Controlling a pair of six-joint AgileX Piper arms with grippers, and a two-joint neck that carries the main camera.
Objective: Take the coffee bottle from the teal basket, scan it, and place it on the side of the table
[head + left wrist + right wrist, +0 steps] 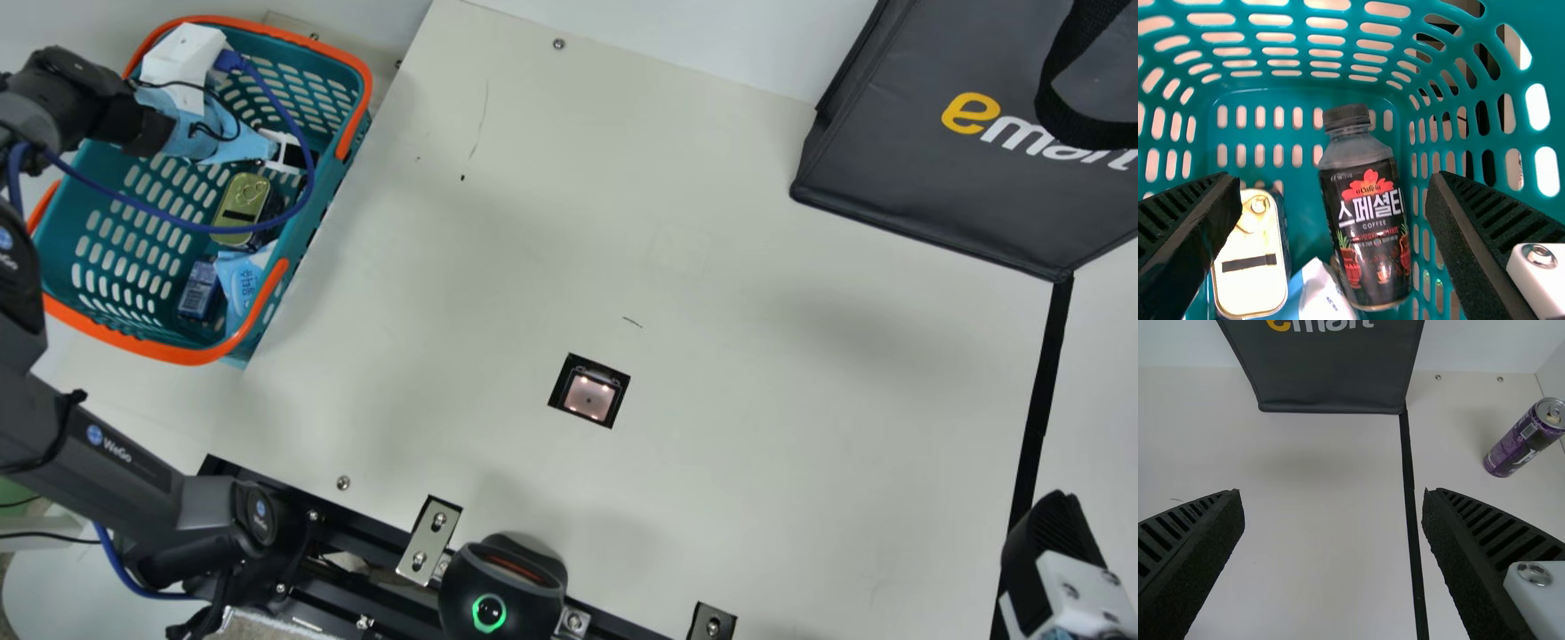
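Over the teal basket (62,249), the left gripper (289,156) gapes wide and empty, its wrist view revealing the coffee bottle (1368,220) inside, while the right wrist view catches a purple can (1521,447) beyond the right gripper (1053,538), also spread and empty, well apart from the basket.

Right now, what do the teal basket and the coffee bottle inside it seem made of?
Teal basket: probably moulded plastic, smooth with a soft sheen, judging by its regular slots. Coffee bottle: smooth, likely plastic; its see-through shoulder leaves glass possible.
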